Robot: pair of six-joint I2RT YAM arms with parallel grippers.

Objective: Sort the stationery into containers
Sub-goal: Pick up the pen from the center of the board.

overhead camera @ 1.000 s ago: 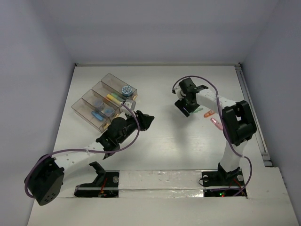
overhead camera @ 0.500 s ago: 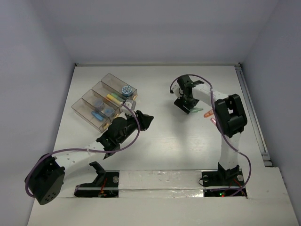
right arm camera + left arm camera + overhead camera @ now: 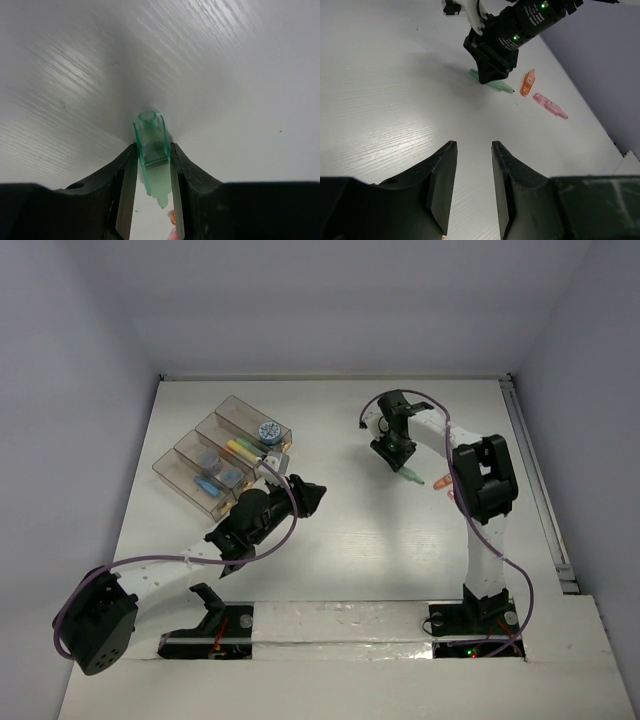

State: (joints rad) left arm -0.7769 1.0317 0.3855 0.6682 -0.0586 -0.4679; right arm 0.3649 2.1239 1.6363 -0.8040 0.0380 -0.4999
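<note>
My right gripper (image 3: 394, 454) is shut on a translucent green pen (image 3: 151, 137), whose far end rests on the white table. The pen's tip sticks out below the gripper in the top view (image 3: 409, 477) and in the left wrist view (image 3: 495, 85). An orange pen (image 3: 527, 83) and a pink pen (image 3: 549, 105) lie just right of it; the orange one also shows in the top view (image 3: 441, 481). The joined clear containers (image 3: 190, 480) stand at the far left, holding a yellow pen (image 3: 240, 448), a bluish roll (image 3: 268, 430) and blue items (image 3: 208, 483). My left gripper (image 3: 311, 492) is open and empty beside the containers.
The table's right edge has a metal rail (image 3: 535, 470). Grey walls close in the back and both sides. The right arm's upright link (image 3: 482, 480) stands right next to the orange and pink pens.
My right arm has swung inward and its wrist has turned, bringing the gripper down onto the green pen and closing on it. The left arm has not moved.
</note>
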